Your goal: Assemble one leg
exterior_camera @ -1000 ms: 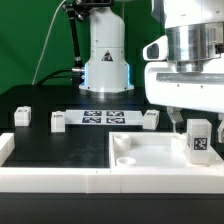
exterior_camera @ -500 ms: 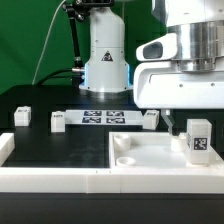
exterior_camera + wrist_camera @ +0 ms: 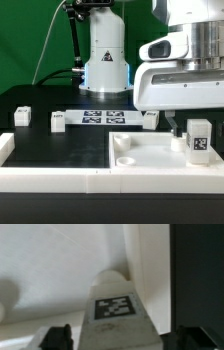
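So the gripper (image 3: 185, 127) is partly cut off by the right edge in the exterior view, you only get the big white wrist housing and one dark finger (image 3: 179, 127) poking down beside the leg (image 3: 198, 139). The leg stands upright on the large white panel (image 3: 150, 160) near the exterior view's right edge, tag facing the camera. In the wrist view the leg (image 3: 116, 308) sits between the two dark fingertips (image 3: 58, 336), with gaps visible on both sides, so the jaws look spread wide and not touching it; that view is blurry, so I can't say more than that. The panel has a round hole (image 3: 125, 160) near its corner. Everything sits on a black table (image 3: 40, 100), with a white frame (image 3: 30, 175) along the front. The marker board (image 3: 104, 118) lies flat behind the panel, and three more small white pegs sit near it: one (image 3: 22, 116) well off to the exterior view's left, one (image 3: 58, 121) at the board's left end, one (image 3: 151, 119) at its right end. Behind it is the arm's white base (image 3: 105, 55), a green backdrop and dark cables. No readable writing anywhere, just the black-and-white tags.
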### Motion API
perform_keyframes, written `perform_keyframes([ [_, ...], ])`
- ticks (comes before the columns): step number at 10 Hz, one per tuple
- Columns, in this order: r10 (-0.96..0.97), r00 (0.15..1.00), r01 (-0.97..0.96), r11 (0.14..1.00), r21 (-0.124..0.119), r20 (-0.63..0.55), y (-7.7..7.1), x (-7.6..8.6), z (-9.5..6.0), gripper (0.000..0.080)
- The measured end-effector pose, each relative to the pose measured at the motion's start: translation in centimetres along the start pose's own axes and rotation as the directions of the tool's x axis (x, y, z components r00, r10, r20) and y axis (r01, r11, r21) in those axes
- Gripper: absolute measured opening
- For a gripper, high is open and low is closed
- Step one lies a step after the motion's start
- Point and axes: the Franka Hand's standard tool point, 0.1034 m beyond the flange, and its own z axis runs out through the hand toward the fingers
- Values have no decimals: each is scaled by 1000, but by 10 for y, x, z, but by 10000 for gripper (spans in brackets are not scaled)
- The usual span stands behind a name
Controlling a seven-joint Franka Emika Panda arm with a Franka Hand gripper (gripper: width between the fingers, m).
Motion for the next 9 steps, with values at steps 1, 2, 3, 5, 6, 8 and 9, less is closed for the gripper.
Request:
perform_keyframes([
  [1,0,1000,0,1000,0,0,0,0,0,386],
  [2,2,1000,-2,1000,-2,1,1,0,1,291],
  [3,43,999,-43,999,-2,1,2,-1,1,291],
  [5,217,976,-217,976,-1,0,2,-1,1,291],
  [6,398,917,-398,917,-1,0,2,-2,1,291],
  [8,594,805,-594,805,1,-10,1,-3,2,291],
  [9,698,715,-699,716,4,-13,0,-3,3,291],
])
